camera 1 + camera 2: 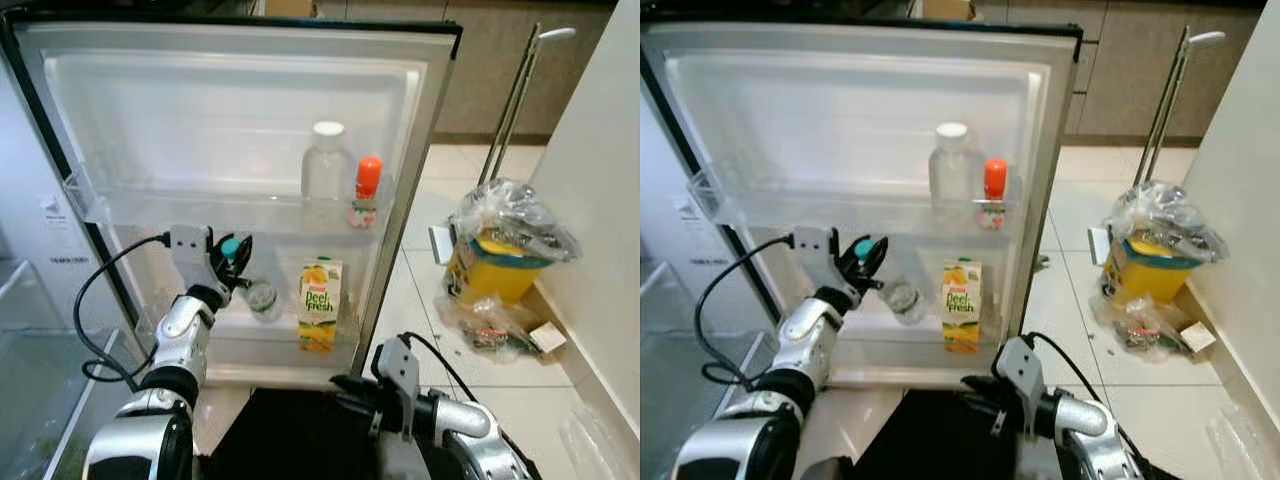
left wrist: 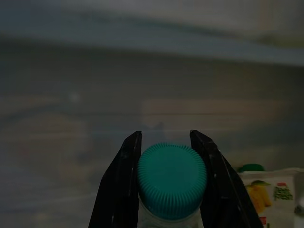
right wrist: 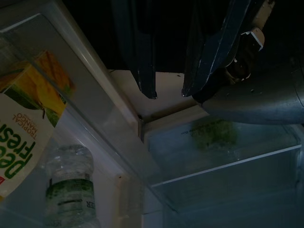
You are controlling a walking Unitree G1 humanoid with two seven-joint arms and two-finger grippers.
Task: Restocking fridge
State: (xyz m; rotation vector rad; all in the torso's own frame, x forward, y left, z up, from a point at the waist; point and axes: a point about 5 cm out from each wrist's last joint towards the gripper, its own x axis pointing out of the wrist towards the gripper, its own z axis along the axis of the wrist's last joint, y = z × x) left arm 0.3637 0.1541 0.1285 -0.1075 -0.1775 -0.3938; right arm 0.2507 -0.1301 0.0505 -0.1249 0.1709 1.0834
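At frame centre-left, the left gripper (image 1: pixel 237 256) clamped a water bottle (image 1: pixel 258 295) by its teal cap, lower door shelf (image 1: pixel 275 345), beside the juice carton (image 1: pixel 320 304). The right gripper (image 3: pixel 169 92) hung parted, empty.

The water bottle (image 1: pixel 262 296) is clear with a teal cap (image 2: pixel 172 179) and a green label band. The juice carton (image 1: pixel 320 304) is yellow-orange with green lettering; the small bottle (image 1: pixel 366 192) above has an orange-red cap, the jar (image 1: pixel 326 165) a white lid.
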